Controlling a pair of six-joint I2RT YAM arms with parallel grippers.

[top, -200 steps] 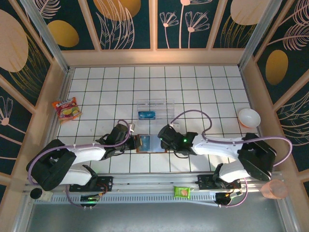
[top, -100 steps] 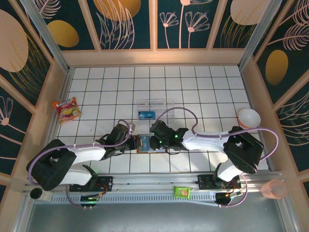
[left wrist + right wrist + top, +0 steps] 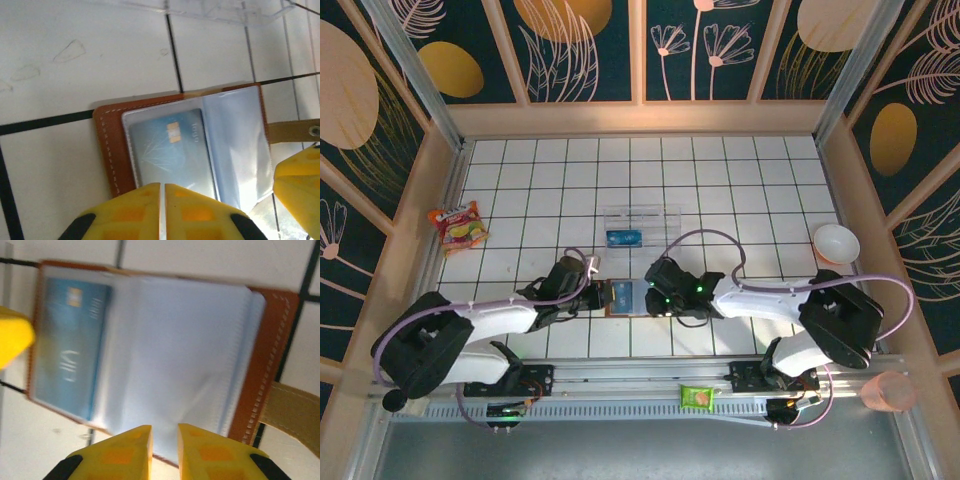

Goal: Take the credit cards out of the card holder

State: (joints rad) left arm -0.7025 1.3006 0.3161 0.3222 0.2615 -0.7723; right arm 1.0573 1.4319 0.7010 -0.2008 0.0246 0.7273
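The brown card holder (image 3: 625, 298) lies open on the white tiles between both grippers. A blue credit card (image 3: 167, 150) sits in its left pocket, with pale clear sleeves (image 3: 175, 350) fanned over the right half. My left gripper (image 3: 162, 186) is shut, its tips resting over the near edge of that card. The jaws of my right gripper (image 3: 165, 429) stand close together with the sleeves between them. Another blue credit card (image 3: 623, 238) lies in the clear box (image 3: 640, 220).
The holder's closing tab (image 3: 292, 412) sticks out on the right. A red snack packet (image 3: 460, 225) lies at the far left and a white bowl (image 3: 836, 243) at the right. A green packet (image 3: 697, 397) and a pink cup (image 3: 886, 390) sit by the near rail.
My right gripper reached left across the open holder, narrowed its jaws, then drew back to the right. The left gripper stayed at the holder's left edge.
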